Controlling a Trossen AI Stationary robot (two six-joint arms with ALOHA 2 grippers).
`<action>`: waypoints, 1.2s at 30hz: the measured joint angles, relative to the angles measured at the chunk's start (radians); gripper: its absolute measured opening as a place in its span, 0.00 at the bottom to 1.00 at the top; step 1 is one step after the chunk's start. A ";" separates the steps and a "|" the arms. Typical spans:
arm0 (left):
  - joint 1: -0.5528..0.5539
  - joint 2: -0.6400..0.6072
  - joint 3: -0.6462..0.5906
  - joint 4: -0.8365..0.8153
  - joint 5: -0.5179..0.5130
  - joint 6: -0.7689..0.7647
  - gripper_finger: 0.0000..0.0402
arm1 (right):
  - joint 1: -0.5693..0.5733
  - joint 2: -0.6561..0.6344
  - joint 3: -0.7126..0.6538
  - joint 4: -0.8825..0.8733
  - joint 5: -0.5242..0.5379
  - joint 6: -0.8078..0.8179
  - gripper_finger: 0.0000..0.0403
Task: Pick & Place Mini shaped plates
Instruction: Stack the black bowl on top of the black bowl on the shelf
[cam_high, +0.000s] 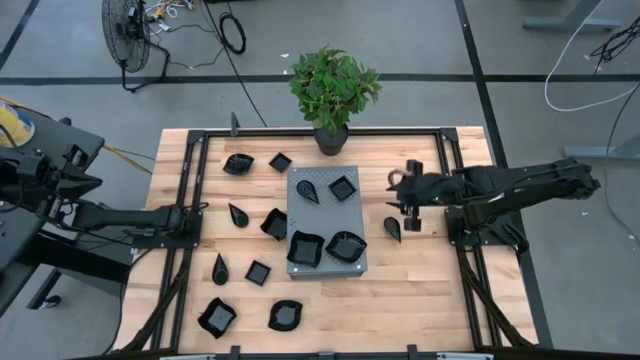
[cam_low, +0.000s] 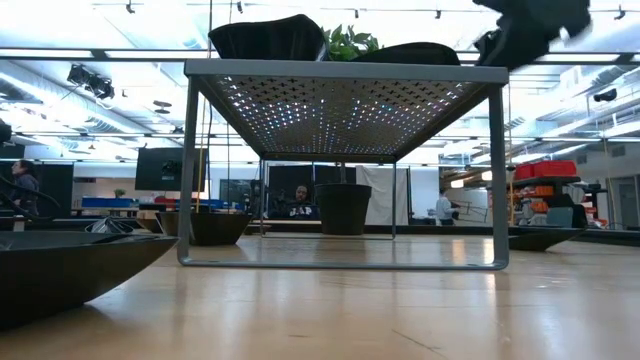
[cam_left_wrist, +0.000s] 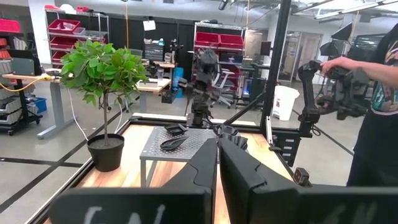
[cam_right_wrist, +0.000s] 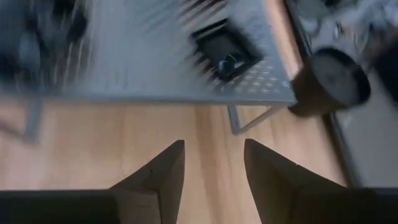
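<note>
Several small glossy black plates lie about the wooden table, among them a teardrop plate (cam_high: 392, 228) just right of the raised grey perforated slab (cam_high: 325, 222). The slab carries a teardrop plate (cam_high: 308, 190), a square one (cam_high: 342, 187), a second square (cam_high: 305, 248) and a rounded one (cam_high: 345, 245). My right gripper (cam_high: 398, 190) hovers open and empty above bare wood beside the slab's right edge; its wrist view shows the gap (cam_right_wrist: 214, 163) and the square plate (cam_right_wrist: 225, 50) ahead. My left gripper (cam_high: 197, 213) waits shut at the table's left edge.
A potted plant (cam_high: 333, 90) stands at the far edge behind the slab. Black frame rails (cam_high: 190, 180) run along the table's left and right sides. In the low view the slab (cam_low: 345, 70) stands on thin legs. A person (cam_left_wrist: 373, 93) stands beyond the table's near side.
</note>
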 joint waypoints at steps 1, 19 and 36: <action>0.000 0.000 0.000 0.000 0.000 0.000 0.06 | -0.005 0.000 0.022 -0.011 0.000 0.079 0.41; 0.000 0.000 0.000 0.000 0.000 0.000 0.06 | -0.016 -0.004 -0.135 -0.235 -0.076 1.138 0.41; 0.000 0.000 0.000 0.000 0.000 0.000 0.06 | -0.016 0.010 -0.413 0.050 -0.150 1.336 0.41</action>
